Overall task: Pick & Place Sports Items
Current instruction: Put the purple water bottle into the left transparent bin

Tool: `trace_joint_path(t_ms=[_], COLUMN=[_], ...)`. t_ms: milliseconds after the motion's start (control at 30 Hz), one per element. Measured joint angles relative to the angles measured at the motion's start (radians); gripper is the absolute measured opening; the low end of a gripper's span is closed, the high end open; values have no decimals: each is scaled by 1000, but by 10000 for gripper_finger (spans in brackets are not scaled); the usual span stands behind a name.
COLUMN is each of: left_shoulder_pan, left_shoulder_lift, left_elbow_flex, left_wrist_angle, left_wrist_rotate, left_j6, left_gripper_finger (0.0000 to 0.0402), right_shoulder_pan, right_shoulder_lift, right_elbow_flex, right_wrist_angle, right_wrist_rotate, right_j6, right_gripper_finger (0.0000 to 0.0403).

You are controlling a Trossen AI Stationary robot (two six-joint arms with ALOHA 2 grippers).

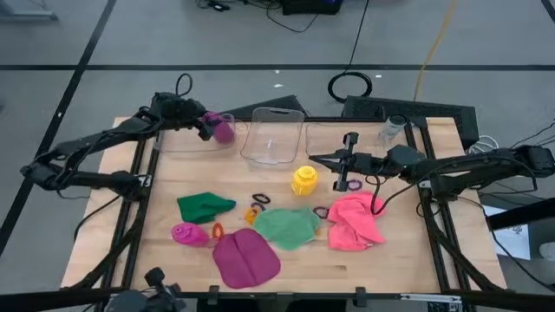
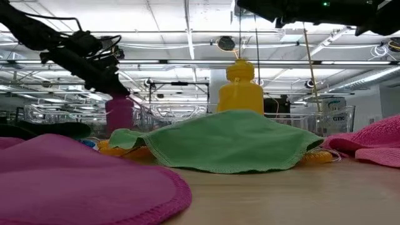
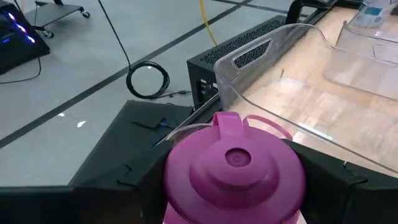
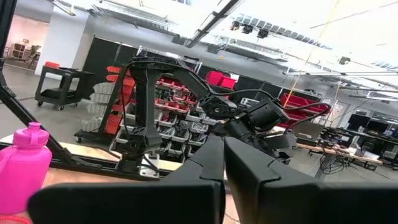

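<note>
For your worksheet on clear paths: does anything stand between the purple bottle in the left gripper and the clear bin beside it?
Nothing visible does. The left gripper holds the purple bottle at the rim of the clear bin, with no object between them.

wooden table [image 1: 408, 251] with sports items and clear bins

three clear bins [image 1: 273, 139] along the far edge; yellow bottle [image 1: 303, 179] upright mid-table; green [image 1: 286, 227], dark green [image 1: 204, 206], magenta [image 1: 245, 260] and pink [image 1: 354, 221] cloths near the front; magenta bottle [image 1: 187, 234] standing upright
</note>
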Motion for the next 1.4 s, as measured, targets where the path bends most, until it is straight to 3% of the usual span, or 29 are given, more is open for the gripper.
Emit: trace_joint_path(t_ms=[533, 1067, 1400], left_shoulder_pan=[0, 2, 2], left_shoulder_lift=[-6, -14, -14], left_elbow_flex=[0, 0, 0], left_wrist_angle=[75, 26, 87], left_wrist_rotate=[2, 48, 59], left_j6=[-50, -40, -42], left_gripper_finger=[214, 268, 268], right_shoulder_pan=[0, 0, 0], right_shoulder_lift=[0, 0, 0], right_elbow_flex=[0, 0, 0], right_wrist_angle=[0, 0, 0], right_wrist_rotate=[0, 0, 0], right_j6=[3, 3, 2], right_gripper_finger=[0, 0, 0])
